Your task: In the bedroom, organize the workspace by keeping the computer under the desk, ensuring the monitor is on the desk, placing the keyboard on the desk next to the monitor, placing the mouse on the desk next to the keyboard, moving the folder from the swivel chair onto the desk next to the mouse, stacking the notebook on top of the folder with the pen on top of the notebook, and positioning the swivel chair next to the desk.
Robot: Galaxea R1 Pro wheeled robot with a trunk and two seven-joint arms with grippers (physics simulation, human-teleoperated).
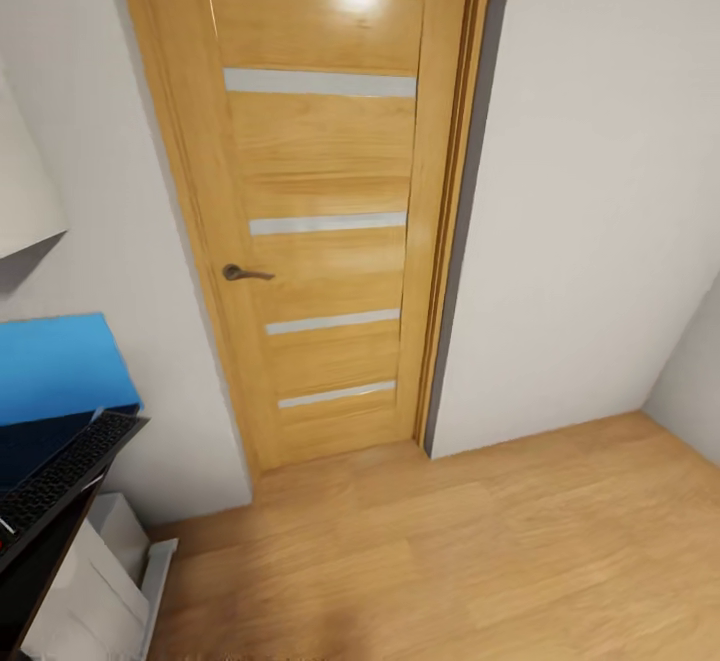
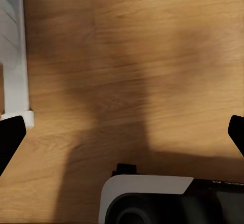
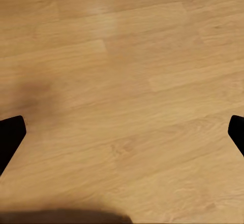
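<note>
From the head view you face a closed wooden door (image 1: pixel 325 211) with a dark lever handle (image 1: pixel 243 272), pale walls on both sides and wood floor (image 1: pixel 480 551) ahead. At the far left edge you can see the blue panel on the wall behind the black desk (image 1: pixel 25 551), with the keyboard (image 1: pixel 65 466) just nearer along the desk edge. I judge you are between steps, turned away from the workspace; next you must swing left to bring the desk back in view. No drawer or other container shows open.

In the left wrist view your left gripper (image 2: pixel 122 132) hangs over the floor, fingers spread wide, holding nothing, the robot's base (image 2: pixel 152 198) below.

In the right wrist view your right gripper (image 3: pixel 122 132) is likewise spread and empty over bare boards
</note>
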